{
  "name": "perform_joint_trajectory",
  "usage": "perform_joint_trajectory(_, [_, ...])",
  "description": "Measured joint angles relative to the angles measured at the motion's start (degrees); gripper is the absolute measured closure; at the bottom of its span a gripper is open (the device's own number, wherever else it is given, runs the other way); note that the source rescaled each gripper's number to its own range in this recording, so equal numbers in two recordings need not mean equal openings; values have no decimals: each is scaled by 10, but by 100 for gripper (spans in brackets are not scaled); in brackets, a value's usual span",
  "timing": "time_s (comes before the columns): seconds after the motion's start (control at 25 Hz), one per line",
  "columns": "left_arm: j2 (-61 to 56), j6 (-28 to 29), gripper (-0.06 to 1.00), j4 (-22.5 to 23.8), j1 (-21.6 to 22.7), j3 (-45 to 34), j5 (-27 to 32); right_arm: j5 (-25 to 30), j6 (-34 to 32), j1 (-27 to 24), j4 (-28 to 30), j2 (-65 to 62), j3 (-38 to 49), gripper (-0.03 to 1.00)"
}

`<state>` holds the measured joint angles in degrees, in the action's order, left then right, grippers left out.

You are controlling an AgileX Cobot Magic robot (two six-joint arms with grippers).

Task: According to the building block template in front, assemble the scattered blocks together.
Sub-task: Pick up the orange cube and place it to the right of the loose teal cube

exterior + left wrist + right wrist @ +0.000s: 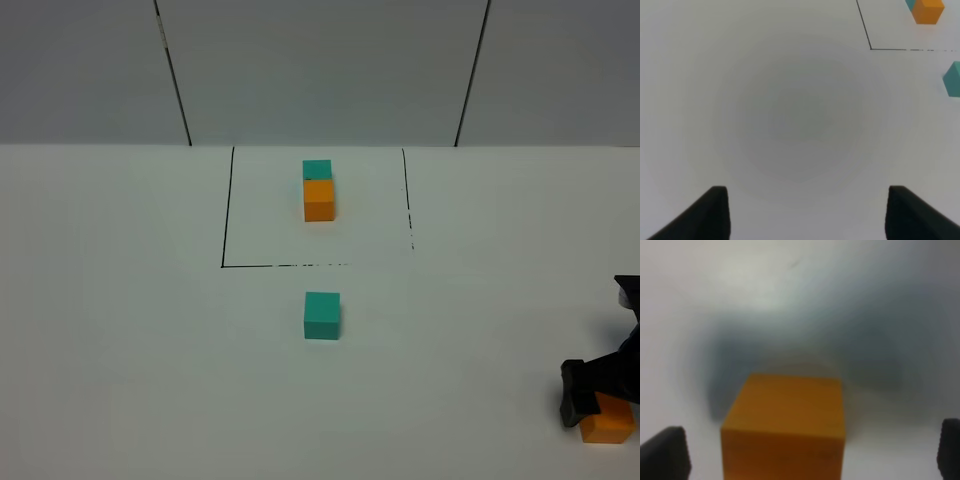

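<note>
Straddling the orange cube [610,428] with the right gripper [807,450] spread wide, not yet gripping.
On the table [120,350], the template [319,190] sat inside its black outline [226,220] near the far edge, centre. The teal cube [322,316] stood mid-table just outside the outline. The orange cube was by the front right corner, between the jaws, untouched. Cubes looked light, rigid and matte; pinch opposite flat faces. The left gripper [807,215] was partly open and empty.

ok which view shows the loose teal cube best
The exterior high view: the loose teal cube shows whole and unobstructed there. The left wrist view cuts it off at the frame edge; the right wrist view misses it.
</note>
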<state>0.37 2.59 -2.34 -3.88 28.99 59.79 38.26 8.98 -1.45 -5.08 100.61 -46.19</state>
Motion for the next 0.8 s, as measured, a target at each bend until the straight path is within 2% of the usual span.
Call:
perform_joint_trajectory(0.36, [0, 0, 55, 0, 0, 0, 0, -6, -26, 0, 28, 21, 0, -3])
perform_joint_trajectory(0.8, [0, 0, 55, 0, 0, 0, 0, -21, -34, 0, 28, 23, 0, -3])
